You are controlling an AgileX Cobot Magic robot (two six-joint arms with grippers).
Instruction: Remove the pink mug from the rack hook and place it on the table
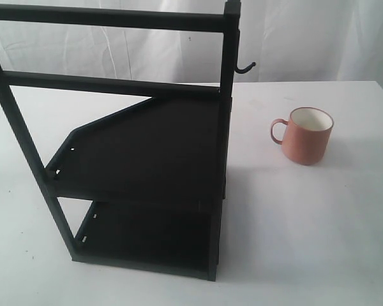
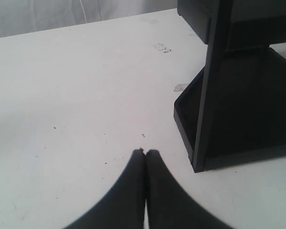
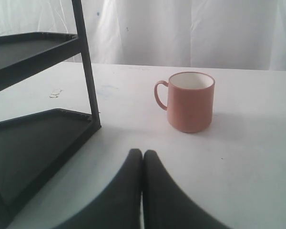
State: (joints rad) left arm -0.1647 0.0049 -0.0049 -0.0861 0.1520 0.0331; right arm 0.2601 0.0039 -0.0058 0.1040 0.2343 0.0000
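Note:
The pink mug (image 1: pixel 306 136) stands upright on the white table (image 1: pixel 319 217), right of the rack, handle pointing left; it also shows in the right wrist view as the mug (image 3: pixel 189 101). The rack hook (image 1: pixel 245 67) juts bare from the upright post of the black rack (image 1: pixel 147 153). My right gripper (image 3: pixel 143 152) is shut on nothing, well above the table a short way from the mug. My left gripper (image 2: pixel 146 152) is shut and empty, beside the rack's base (image 2: pixel 229 119). Neither gripper appears in the exterior view.
The two-shelf rack fills the left and middle of the table. A white curtain (image 1: pixel 306 38) hangs behind the table's far edge. A small scrap of tape (image 2: pixel 181 87) lies near the rack's foot.

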